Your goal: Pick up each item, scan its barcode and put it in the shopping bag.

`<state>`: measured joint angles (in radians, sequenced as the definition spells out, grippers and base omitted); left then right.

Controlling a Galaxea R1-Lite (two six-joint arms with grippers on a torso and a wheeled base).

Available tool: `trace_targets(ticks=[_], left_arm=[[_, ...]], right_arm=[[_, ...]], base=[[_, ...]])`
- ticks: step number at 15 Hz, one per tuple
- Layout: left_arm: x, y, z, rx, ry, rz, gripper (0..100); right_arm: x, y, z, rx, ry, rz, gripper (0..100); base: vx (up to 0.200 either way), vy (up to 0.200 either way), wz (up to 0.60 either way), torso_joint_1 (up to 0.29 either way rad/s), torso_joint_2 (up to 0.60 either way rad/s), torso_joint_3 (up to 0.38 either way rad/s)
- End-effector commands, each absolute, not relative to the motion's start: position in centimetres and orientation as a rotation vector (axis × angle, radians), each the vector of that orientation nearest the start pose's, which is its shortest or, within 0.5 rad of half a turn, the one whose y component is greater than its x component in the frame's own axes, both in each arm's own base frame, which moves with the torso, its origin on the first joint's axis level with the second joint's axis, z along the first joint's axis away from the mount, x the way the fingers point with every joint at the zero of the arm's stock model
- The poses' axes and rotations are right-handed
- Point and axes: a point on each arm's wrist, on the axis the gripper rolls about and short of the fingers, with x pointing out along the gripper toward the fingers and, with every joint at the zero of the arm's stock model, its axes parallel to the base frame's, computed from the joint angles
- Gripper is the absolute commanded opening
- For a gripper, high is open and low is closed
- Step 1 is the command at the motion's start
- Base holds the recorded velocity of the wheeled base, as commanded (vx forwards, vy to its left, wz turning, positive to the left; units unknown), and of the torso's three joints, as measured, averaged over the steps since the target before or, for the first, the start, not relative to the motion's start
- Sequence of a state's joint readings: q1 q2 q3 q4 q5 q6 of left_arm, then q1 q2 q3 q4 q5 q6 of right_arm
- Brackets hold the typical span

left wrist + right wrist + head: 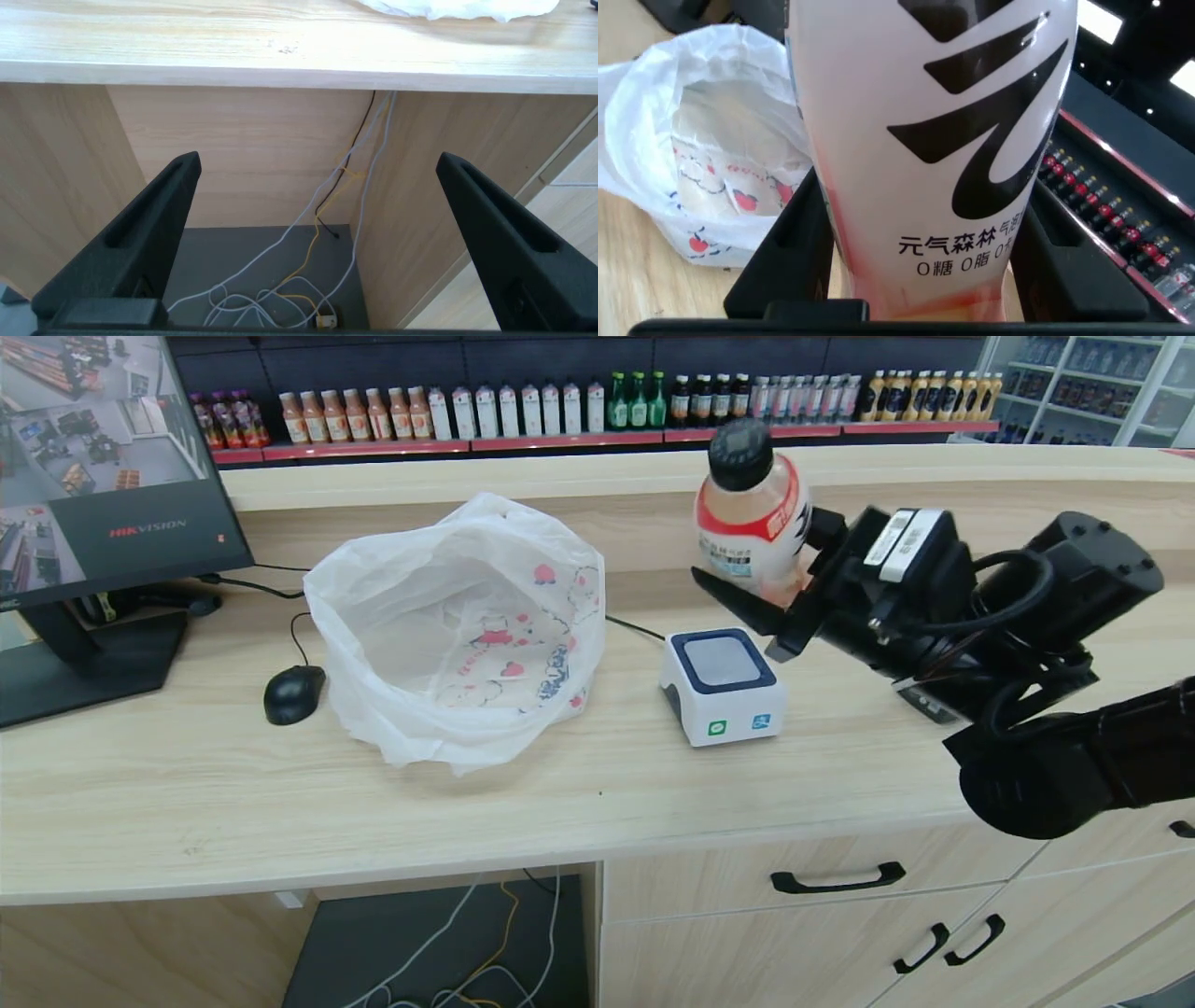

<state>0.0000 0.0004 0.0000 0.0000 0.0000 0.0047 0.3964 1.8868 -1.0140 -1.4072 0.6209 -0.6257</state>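
- Bottle (pixel 752 523) of pale pink drink, black cap up, sits between the fingers of the right gripper (pixel 761 588), which pinch its lower body from both sides. Gripping that low leaves most of the label bare, probably so that a barcode can be read.
- Directly under the right gripper, a little toward the robot, the scanner (pixel 721 683) rests on the counter (pixel 187 784) with its glass window facing up. The bottle hangs clear of it, not touching.
- My judgement is that this is the scanning step. The bottle is upright, so its side is turned away from the window rather than toward it. Where the barcode is printed cannot be told from these views.
- Out beyond the right gripper's fingertips, past the scanner, the shopping bag (pixel 457 625) stands with its mouth spread wide and facing up. That shape suits a drop from above. From the wrist it shows just past the bottle's shoulder, apart from it.
- The bag looks to hold nothing, so the task seems to be at an early point.
- The left gripper (pixel 318 168) is held in front of the counter at about the height of its top, its fingers spread wide with nothing between them. Loose cables (pixel 318 224) trail down ahead of it. Parked there, it is out of the working arm's way.
- A mouse (pixel 293 693) lies on the far side of the bag from the right gripper.
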Motion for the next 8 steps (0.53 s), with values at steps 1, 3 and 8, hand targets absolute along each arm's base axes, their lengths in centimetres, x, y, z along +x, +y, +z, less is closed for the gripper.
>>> trace_targets(ticks=[1,3,8], left_arm=[[-2.3,0.0,7.5,0.005,0.000,0.000,100],[-2.3,0.0,7.5,0.005,0.000,0.000,100],[-2.3,0.0,7.5,0.005,0.000,-0.002,100]], right_arm=[[30.3,13.3,27.2,-0.585,-0.893,0.726,0],[29.2,12.5,28.4,-0.443,-0.889,0.607,0],[26.7,10.8,25.8,-0.287,-0.742,0.620,0]], base=[[0.000,0.000,0.00,0.000,0.00,0.000],[0.000,0.000,0.00,0.000,0.00,0.000],[0.000,0.000,0.00,0.000,0.00,0.000]])
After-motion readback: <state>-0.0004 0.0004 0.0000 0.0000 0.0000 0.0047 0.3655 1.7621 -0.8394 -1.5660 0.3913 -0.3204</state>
